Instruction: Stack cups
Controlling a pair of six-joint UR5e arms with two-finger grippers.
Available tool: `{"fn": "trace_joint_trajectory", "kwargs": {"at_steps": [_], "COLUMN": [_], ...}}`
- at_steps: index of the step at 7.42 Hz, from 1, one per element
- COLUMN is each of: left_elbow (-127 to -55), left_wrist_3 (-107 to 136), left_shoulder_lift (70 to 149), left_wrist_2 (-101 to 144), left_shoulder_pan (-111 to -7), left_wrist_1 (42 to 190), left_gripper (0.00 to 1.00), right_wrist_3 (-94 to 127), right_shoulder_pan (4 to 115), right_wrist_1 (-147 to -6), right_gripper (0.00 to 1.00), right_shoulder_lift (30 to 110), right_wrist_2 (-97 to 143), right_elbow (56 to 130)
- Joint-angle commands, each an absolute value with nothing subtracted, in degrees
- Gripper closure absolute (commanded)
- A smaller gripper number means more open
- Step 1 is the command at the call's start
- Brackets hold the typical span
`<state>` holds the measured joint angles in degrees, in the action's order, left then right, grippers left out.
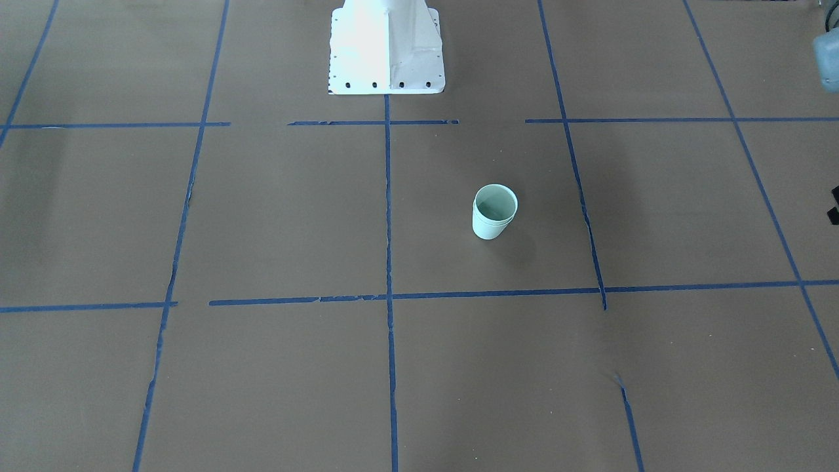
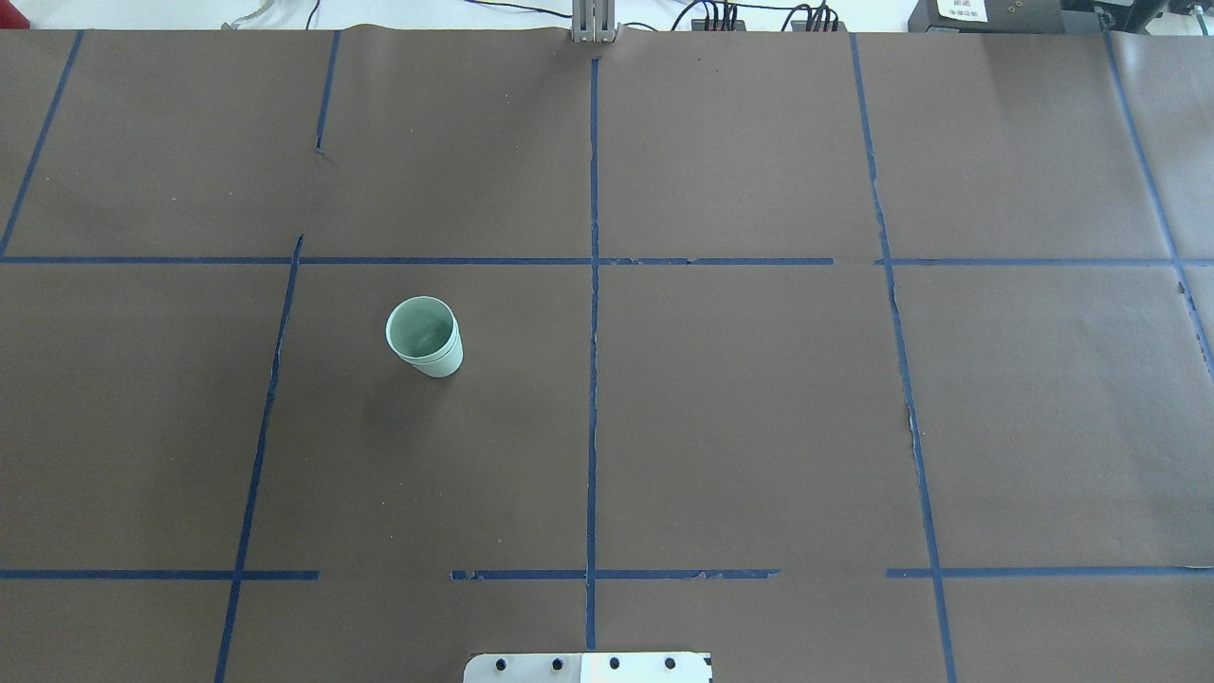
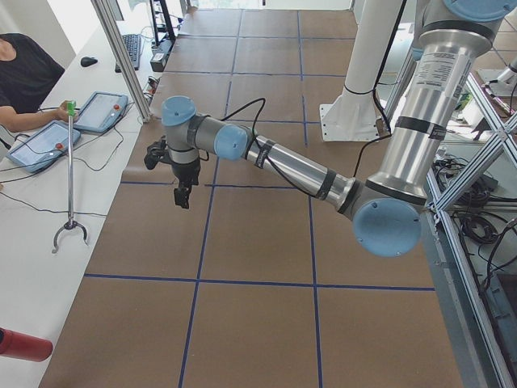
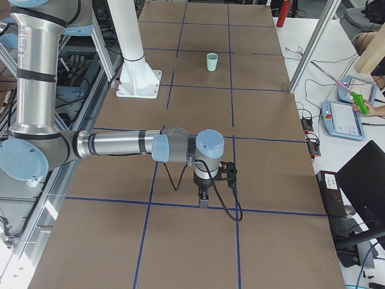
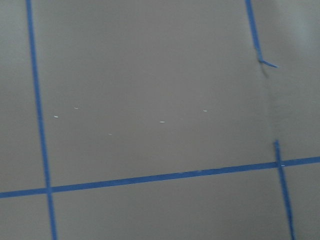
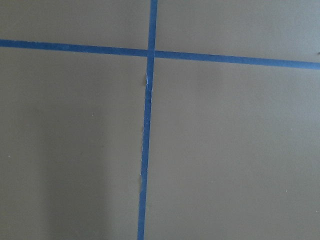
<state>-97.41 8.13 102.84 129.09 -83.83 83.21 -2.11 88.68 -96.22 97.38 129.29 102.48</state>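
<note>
The two pale mint-green cups [image 1: 495, 211] stand upright as one stack, one nested inside the other, with a double rim line showing. The stack sits on the brown table on my left side, seen in the overhead view [image 2: 424, 338] and far off in the exterior right view [image 4: 212, 61]. My left gripper [image 3: 182, 196] hangs above the table's left end, far from the cups and holding nothing that I can see. My right gripper [image 4: 204, 200] points down over the table's right end. Both show only in the side views, and both are open.
Blue tape lines [image 2: 593, 379] divide the brown table cover into squares. The white robot base [image 1: 387, 46] stands at the table's middle edge. Operators with tablets [image 3: 101, 111] sit at a side bench, where a grabber stick [image 3: 71, 174] also stands.
</note>
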Motion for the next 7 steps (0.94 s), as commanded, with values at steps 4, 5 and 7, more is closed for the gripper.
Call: {"fn": "trace_joint_trajectory", "kwargs": {"at_steps": [4,5,7], "left_elbow": [-89.82,-89.56,-89.74], "left_wrist_3": [-0.62,-0.62,-0.7], "left_shoulder_lift": [92.03,92.02,91.93], "left_wrist_2": [135.35,135.35,135.26], "left_shoulder_pan": [-90.7,-90.62,-90.62], "left_wrist_1": [87.0,87.01,87.01], "left_gripper": [0.0,0.0,0.0], "right_wrist_3": [-2.11,-2.11,-2.11], "right_shoulder_pan": [88.68,88.68,88.68], "right_wrist_1": [-96.24,-96.15,-96.24], "right_gripper": [0.0,0.0,0.0], "right_shoulder_lift": [97.38,97.38,97.38], "right_wrist_2": [129.29,129.29,129.29], "right_elbow": [102.48,102.48,102.48]}}
